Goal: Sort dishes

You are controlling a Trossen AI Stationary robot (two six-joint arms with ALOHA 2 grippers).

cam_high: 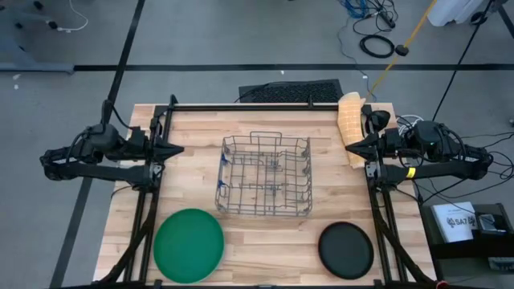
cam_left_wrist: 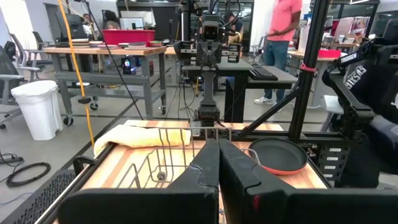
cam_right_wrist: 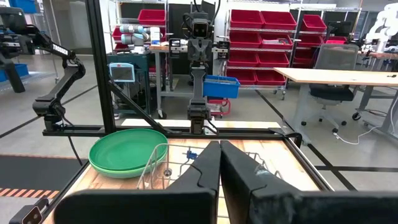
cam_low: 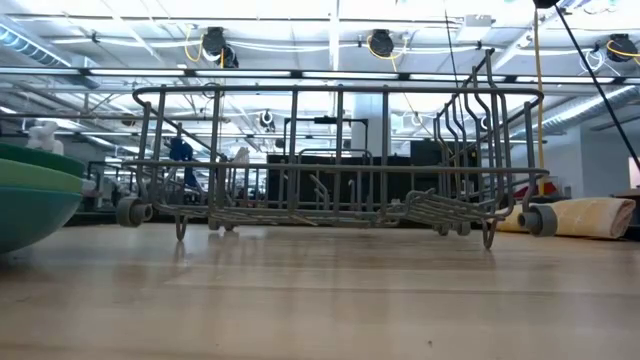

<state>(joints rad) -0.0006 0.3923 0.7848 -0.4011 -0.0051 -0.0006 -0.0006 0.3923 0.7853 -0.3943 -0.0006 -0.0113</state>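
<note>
At the tabletop's left edge the left gripper [cam_high: 178, 148] hovers with its fingers pressed together, holding nothing. Near the front left corner lie the two large plates stacked, the light-green plate [cam_right_wrist: 127, 148] resting in the teal-green plate [cam_low: 30, 212]. At the tabletop's middle stands the grey wire rack [cam_high: 265, 176], with no dish in it. Toward the front right corner the small plate [cam_high: 346, 250] lies flat, black face up, orange-red underneath. By the right edge the right gripper [cam_high: 350, 147] hovers, fingers together too, beside a folded yellow towel [cam_high: 351, 122].
</note>
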